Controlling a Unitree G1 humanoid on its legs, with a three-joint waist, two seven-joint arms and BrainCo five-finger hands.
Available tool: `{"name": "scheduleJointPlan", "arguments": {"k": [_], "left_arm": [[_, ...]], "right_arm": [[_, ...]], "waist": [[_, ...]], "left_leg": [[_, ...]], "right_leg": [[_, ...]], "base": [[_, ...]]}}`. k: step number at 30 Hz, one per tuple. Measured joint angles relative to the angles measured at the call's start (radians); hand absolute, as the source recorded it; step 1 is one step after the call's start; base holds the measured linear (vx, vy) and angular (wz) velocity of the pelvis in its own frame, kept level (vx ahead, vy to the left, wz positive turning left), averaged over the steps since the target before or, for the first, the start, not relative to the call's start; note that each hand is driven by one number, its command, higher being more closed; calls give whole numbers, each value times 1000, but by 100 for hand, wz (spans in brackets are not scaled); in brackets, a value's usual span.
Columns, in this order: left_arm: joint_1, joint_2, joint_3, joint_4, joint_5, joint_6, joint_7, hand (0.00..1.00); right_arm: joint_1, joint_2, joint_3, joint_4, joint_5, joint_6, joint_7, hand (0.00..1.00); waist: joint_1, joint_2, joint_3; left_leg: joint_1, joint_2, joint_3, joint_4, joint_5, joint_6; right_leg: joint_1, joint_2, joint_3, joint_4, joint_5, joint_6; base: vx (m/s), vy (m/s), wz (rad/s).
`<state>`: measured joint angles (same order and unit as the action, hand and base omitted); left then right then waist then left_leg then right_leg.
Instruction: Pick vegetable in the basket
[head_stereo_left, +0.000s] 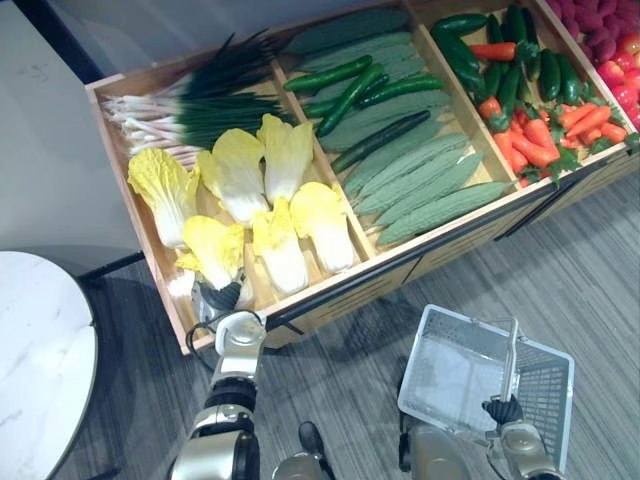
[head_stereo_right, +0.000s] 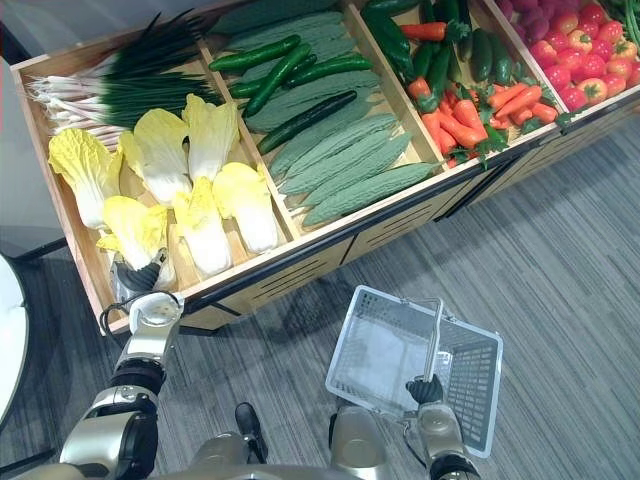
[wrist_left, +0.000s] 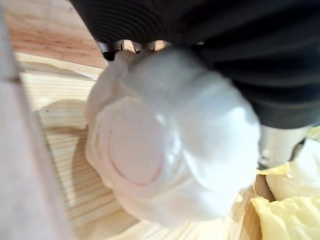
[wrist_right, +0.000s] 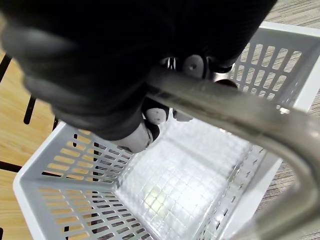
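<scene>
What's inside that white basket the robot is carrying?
Nothing visible: the basket shows a bare mesh floor. The right hand, curled round the handle, covers a small part of it.

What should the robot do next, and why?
Probably lift the front cabbage out of the crate: the left hand is right at its white stem, and the right hand holds the empty basket by its handle nearby.

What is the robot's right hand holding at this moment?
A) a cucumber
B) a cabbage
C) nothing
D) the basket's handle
D: the right hand has its fingers curled round the metal handle of the white basket, which is empty.
</scene>
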<state>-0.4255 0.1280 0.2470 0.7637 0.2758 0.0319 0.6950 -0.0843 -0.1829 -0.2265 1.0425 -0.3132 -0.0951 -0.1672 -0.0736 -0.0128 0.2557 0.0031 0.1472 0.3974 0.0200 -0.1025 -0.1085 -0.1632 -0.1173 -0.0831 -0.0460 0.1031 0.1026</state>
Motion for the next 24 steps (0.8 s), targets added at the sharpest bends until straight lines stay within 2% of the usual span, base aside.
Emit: {"name": "scheduleJointPlan", "arguments": {"k": [7, 10, 14, 21, 24], "left_arm": [[7, 2, -7, 21, -49, -18, -34, 100], [54, -13, -19, -55, -105, -21, -66, 100], [140, -53, -45, -216, -115, -13, -92, 100], [280, -125, -59, -477, -95, 7, -113, 100], [301, -125, -75, -581, -36, 13, -112, 100]], "right_arm": [[0, 0, -3, 30, 0, 2, 0, 100], [3, -1, -9, 30, -2, 3, 0, 100], [18, -1, -56, 30, -3, 9, 0, 100], [51, 0, -91, 30, -3, 24, 3, 100], [55, 0, -89, 30, -4, 23, 4, 100]], "waist": [[-2, 2, -1], [-4, 4, -3], [-2, 5, -3], [17, 17, -47], [28, 17, -57]], "left_leg": [[18, -3, -29, -2, 0, 0], [18, -14, -55, -1, 2, 3], [14, -23, -88, -1, 6, 8], [-2, -30, -146, -1, 15, 19], [-3, -30, -163, -1, 23, 21]], "right_leg": [[42, -5, -30, -13, 0, 0], [56, -14, -54, -15, -1, 1], [74, -24, -95, -16, -1, 2], [92, -34, -159, -13, -1, 1], [101, -36, -174, -10, -1, 1]], "base": [[3, -17, 11], [-13, -1, 22], [-1, -5, 25], [-1, -6, 24], [-48, -17, 17]]}}
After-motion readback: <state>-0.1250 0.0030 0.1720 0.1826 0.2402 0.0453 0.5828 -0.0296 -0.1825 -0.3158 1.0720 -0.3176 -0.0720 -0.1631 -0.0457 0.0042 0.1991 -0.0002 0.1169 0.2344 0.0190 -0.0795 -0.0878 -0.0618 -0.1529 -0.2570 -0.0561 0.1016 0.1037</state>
